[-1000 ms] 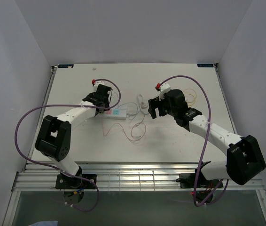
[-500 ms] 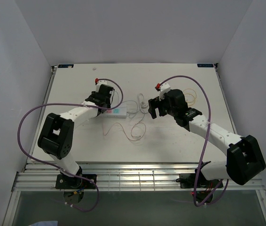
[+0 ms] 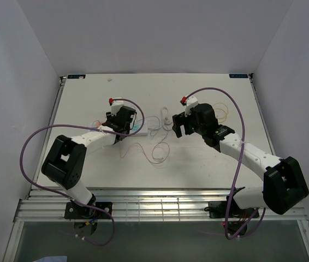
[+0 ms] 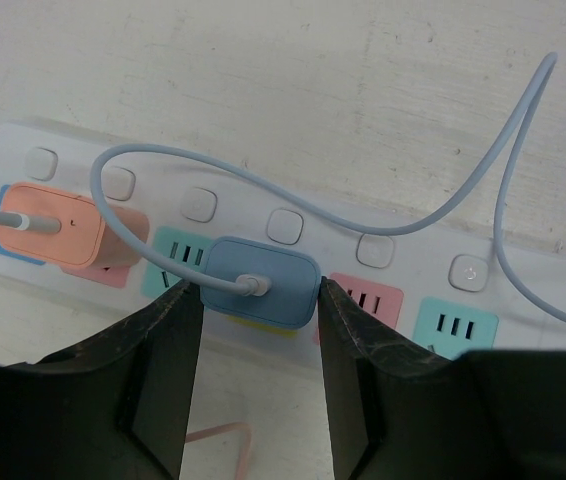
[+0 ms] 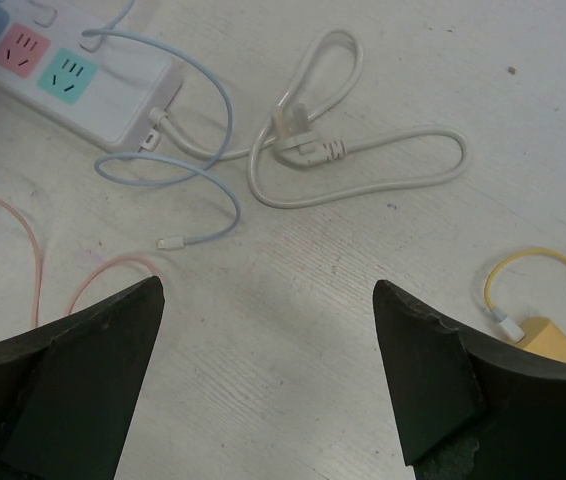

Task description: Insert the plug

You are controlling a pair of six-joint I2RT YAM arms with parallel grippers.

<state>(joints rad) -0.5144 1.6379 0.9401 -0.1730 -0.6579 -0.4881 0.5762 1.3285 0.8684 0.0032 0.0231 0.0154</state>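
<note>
The white power strip (image 4: 418, 275) has coloured sockets and lies across the left wrist view. A blue plug (image 4: 263, 280) with a light blue cable sits on it over a yellow socket. My left gripper (image 4: 261, 292) has a finger against each side of that plug and is shut on it. An orange plug (image 4: 48, 230) is seated further left on the strip. From above, the left gripper (image 3: 126, 121) covers most of the power strip (image 3: 138, 129). My right gripper (image 3: 177, 126) hovers open to the strip's right, with nothing between its fingers (image 5: 83, 350).
The strip's white cord (image 5: 363, 185) lies in loops right of the strip's end (image 5: 113, 105). The blue cable's loose end (image 5: 171, 242) and a thin pink cable (image 5: 33, 250) lie nearby. A yellow charger and cable (image 5: 553, 340) sit at the right.
The left gripper has hardly moved along the strip and still sits over its middle. The right arm has not moved.
</note>
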